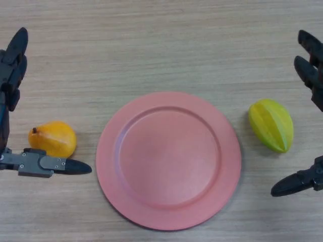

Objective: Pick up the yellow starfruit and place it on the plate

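A yellow-green starfruit lies on the wooden table just right of a round pink plate. The plate holds nothing. My right hand is at the right edge, open, its fingers above and right of the starfruit and its thumb below it, not touching the fruit. My left hand sits at the left edge, also open, fingers straight.
An orange-yellow pear lies left of the plate, between the left hand's fingers and its thumb. The thumb reaches just under the pear. Bare wood table surrounds the plate.
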Robot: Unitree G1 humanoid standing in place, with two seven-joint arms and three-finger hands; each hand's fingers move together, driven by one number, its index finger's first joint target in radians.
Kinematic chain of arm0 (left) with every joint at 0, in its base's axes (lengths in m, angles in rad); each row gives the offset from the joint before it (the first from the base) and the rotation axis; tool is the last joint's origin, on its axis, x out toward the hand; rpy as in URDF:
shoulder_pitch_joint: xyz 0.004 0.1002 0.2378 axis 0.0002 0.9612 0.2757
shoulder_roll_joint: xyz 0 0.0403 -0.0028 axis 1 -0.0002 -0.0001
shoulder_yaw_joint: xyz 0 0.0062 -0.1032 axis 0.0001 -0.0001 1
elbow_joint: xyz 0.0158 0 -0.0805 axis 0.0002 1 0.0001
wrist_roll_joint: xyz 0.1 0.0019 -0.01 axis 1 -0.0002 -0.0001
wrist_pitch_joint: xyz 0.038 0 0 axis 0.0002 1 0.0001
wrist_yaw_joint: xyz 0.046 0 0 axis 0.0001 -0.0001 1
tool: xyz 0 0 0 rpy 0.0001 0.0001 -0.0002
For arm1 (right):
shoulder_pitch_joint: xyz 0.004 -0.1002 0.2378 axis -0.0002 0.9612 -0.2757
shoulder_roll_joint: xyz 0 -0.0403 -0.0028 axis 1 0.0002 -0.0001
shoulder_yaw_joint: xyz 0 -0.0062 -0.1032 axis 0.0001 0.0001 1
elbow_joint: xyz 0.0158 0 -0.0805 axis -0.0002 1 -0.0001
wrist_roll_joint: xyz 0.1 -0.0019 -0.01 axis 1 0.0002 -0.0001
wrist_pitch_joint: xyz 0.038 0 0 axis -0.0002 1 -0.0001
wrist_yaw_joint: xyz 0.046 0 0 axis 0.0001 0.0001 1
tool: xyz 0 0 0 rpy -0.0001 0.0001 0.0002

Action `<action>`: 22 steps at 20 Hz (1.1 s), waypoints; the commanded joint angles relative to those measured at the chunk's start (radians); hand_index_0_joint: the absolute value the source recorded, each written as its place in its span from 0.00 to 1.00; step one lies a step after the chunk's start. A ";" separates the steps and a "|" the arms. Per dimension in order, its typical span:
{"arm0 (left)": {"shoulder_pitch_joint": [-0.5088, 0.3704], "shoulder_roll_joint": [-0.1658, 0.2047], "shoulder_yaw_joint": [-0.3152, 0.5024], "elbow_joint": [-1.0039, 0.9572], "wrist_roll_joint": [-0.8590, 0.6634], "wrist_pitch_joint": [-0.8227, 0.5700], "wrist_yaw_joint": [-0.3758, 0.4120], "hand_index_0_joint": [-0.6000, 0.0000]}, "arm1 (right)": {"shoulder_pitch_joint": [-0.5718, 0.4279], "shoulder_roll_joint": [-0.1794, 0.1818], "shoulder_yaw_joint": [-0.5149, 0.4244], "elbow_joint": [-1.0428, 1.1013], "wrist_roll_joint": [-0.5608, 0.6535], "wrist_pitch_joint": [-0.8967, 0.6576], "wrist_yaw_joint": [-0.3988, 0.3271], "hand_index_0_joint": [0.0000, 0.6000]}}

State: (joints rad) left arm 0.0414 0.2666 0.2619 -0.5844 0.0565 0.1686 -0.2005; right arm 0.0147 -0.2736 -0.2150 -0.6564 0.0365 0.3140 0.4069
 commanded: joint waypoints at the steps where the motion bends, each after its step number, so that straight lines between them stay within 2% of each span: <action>1: -0.015 0.021 0.075 -0.073 -0.018 -0.055 0.016 1.00 | -0.010 -0.027 -0.043 -0.056 0.046 -0.104 -0.018 0.00; 9: -0.014 0.017 0.056 -0.124 -0.073 0.055 -0.027 1.00 | 0.000 -0.025 -0.049 -0.025 0.016 -0.133 -0.013 0.00; 13: -0.024 0.018 0.044 -0.110 -0.088 0.073 -0.019 1.00 | -0.021 -0.034 -0.032 0.118 -0.021 -0.256 -0.023 0.00; 17: -0.006 0.006 0.023 -0.104 -0.096 0.089 -0.028 1.00 | -0.086 -0.056 0.003 0.333 -0.075 -0.422 -0.087 0.00; 18: -0.006 0.005 0.036 -0.100 -0.115 0.092 -0.022 1.00 | -0.113 -0.060 0.016 0.420 -0.100 -0.483 -0.129 0.00; 21: 0.000 0.009 0.036 -0.093 -0.119 0.087 -0.030 1.00 | -0.157 -0.062 0.047 0.520 -0.126 -0.517 -0.190 0.00; 22: -0.005 0.017 0.061 -0.082 -0.113 0.059 -0.038 1.00 | -0.186 -0.063 0.059 0.582 -0.148 -0.548 -0.228 0.00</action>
State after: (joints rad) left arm 0.0534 0.2445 0.2559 -0.6224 -0.0576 0.3445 -0.2382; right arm -0.1344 -0.2962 -0.1059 -0.0194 -0.1239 -0.0883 0.2317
